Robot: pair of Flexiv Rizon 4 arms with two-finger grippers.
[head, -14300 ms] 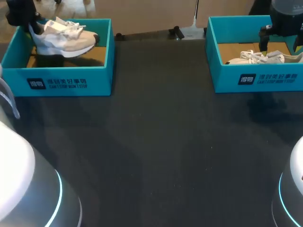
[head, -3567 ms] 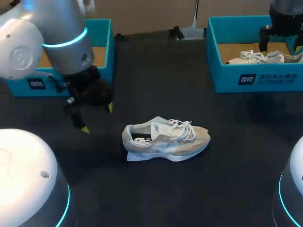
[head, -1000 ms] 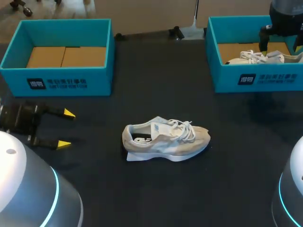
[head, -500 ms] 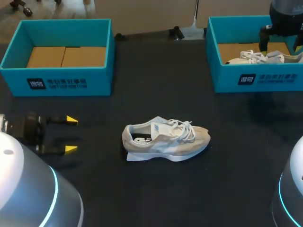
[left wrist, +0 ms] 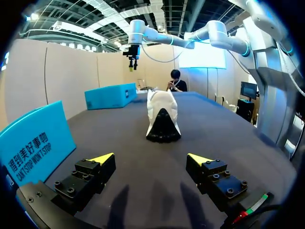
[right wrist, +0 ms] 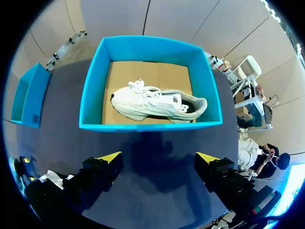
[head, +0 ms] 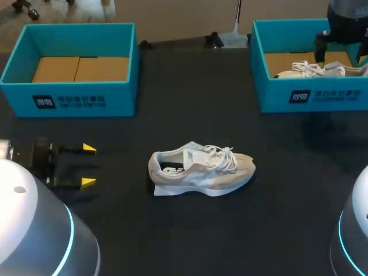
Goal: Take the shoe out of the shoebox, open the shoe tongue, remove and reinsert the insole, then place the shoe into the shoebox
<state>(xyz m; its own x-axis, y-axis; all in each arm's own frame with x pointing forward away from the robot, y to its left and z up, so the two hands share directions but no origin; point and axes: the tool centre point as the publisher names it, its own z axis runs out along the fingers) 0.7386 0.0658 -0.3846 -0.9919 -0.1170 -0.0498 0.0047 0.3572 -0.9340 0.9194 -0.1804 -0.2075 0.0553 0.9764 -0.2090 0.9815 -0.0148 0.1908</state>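
On the tabletop (head: 190,236), head view: a dark surface carrying two teal boxes and one loose shoe.
Shoe (head: 201,169): pale, laced, upright on its sole near the middle of the tabletop, heel toward my left side and toe toward my right, touching neither box.
Left shoebox (head: 75,102): at the far left, open, showing only its cardboard floor (head: 80,68).
Right shoebox (head: 313,96): at the far right, open, with a second shoe (head: 313,70) lying inside.
Left fingers (head: 87,148): low over the tabletop in front of the left shoebox, yellow tips pointing at the shoe's heel, spread apart and gripping nothing, well apart from the shoe.
Right arm (head: 345,20): hangs above the right shoebox at the far right corner.

Left wrist view, shoe (left wrist: 163,117): straight ahead of the fingers, heel end facing them, bare tabletop between.
Left fingers (left wrist: 102,158): released, both yellow tips wide apart with only tabletop between them.
Left shoebox (left wrist: 35,143): its teal wall stands just beside one finger.
Right shoebox (left wrist: 112,95): far across the tabletop, beyond the shoe.

Right wrist view, right shoebox (right wrist: 150,125): directly ahead of the fingers, seen from above.
Second shoe (right wrist: 157,105): upright on its sole on the cardboard floor, along the box's length.
Right fingers (right wrist: 110,157): released, spread wide, clear of the box.
Left shoebox (right wrist: 28,95): well off to one side.
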